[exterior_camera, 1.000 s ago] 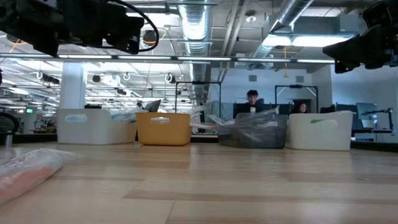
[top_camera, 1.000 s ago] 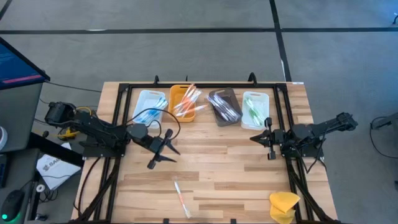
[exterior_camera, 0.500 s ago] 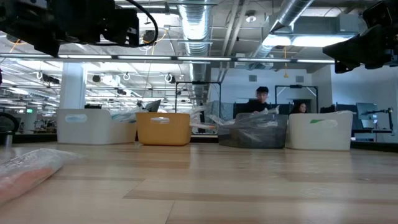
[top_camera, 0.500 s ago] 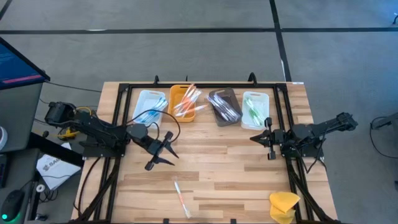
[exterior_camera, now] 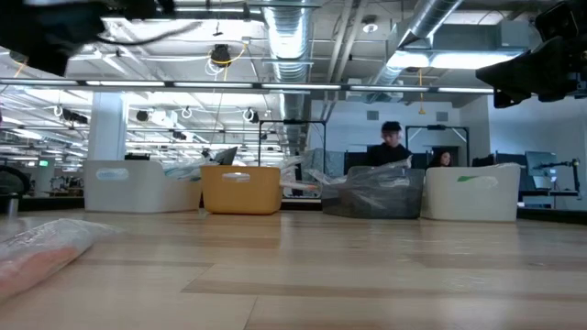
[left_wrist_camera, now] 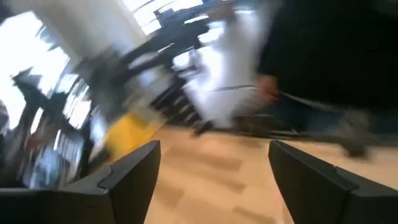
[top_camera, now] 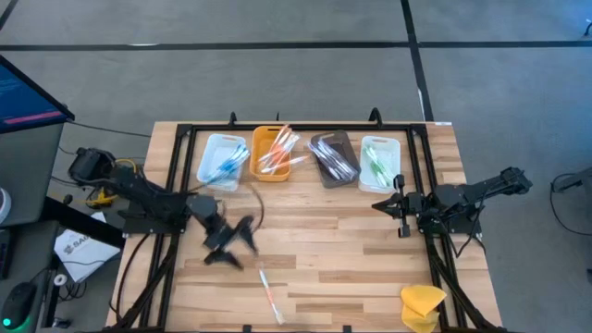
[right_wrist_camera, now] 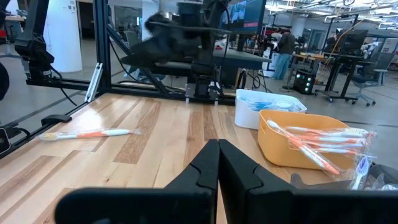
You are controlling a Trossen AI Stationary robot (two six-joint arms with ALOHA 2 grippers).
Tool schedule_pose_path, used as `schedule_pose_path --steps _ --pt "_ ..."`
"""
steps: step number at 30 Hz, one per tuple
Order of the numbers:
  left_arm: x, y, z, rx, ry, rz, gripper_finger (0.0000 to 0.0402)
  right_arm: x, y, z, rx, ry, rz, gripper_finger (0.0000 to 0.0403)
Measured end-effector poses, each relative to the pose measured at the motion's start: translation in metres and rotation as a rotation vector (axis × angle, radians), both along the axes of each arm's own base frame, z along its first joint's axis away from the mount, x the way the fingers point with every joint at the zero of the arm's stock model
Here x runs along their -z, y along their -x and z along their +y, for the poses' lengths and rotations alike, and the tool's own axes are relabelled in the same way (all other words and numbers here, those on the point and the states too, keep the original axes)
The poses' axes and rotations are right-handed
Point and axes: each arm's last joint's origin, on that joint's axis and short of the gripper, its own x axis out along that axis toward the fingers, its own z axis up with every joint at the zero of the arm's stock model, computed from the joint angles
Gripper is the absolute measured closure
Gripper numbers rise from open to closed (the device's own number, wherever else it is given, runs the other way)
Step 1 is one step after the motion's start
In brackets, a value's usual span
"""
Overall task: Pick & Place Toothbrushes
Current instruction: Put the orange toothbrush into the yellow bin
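Left gripper point(top_camera: 225, 246), jaws spread wide and empty, hangs over the counter point(top_camera: 351, 259) just behind and to the left of the loose toothbrush point(top_camera: 270, 294). The brush lies toward the front edge, long axis running front to back, slightly slanted. Right gripper point(top_camera: 387, 205), jaws clenched on nothing, waits well apart; the left arm is nearer.

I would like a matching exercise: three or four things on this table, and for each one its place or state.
Things:
1. orange tray
2. yellow sponge
3. loose toothbrush
4. right gripper

Places or states:
A. near right corner of the table
B. shut, empty
C. back row, second from left
D. flat on the bare wood, near the front

Pairs: 1-C, 2-A, 3-D, 4-B
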Motion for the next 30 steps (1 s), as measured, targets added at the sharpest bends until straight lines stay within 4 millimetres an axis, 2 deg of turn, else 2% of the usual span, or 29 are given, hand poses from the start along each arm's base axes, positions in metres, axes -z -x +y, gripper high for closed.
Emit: schedule_pose_path --steps 3,5,9,13,16,21,27,30 --pt "0.001 0.006 -0.018 0.083 -0.132 -0.109 0.0101 0.0 0.0 0.0 0.0 0.0 0.0 0.0403" --pt "-0.006 0.001 -0.023 -0.014 -0.133 -0.07 0.01 0.0 0.0 0.0 0.0 0.0 0.0 0.0403" --pt "-0.019 -0.014 -0.025 -0.199 -0.25 0.167 0.0103 0.0 0.0 0.0 0.0 0.0 0.0 0.0403" --pt "-0.028 -0.025 -0.03 -0.263 -0.318 0.43 0.0109 0.0 0.0 0.0 0.0 -0.001 -0.002 0.0403" --pt "-0.031 -0.031 -0.041 -0.246 -0.324 0.485 0.0114 0.0 0.0 0.0 0.0 -0.002 -0.005 0.0403" --pt "-0.014 -0.032 -0.062 -0.167 -0.407 0.524 0.0116 0.0 0.0 0.0 0.0 -0.002 -0.005 0.0403" --pt "0.009 -0.04 -0.068 -0.165 -0.448 0.575 0.0116 -0.001 0.0 0.0 0.0 -0.003 -0.007 0.0403" --pt "0.016 -0.047 -0.072 -0.176 -0.413 0.578 0.0116 -0.001 0.0 0.0 0.0 -0.002 -0.006 0.0403"
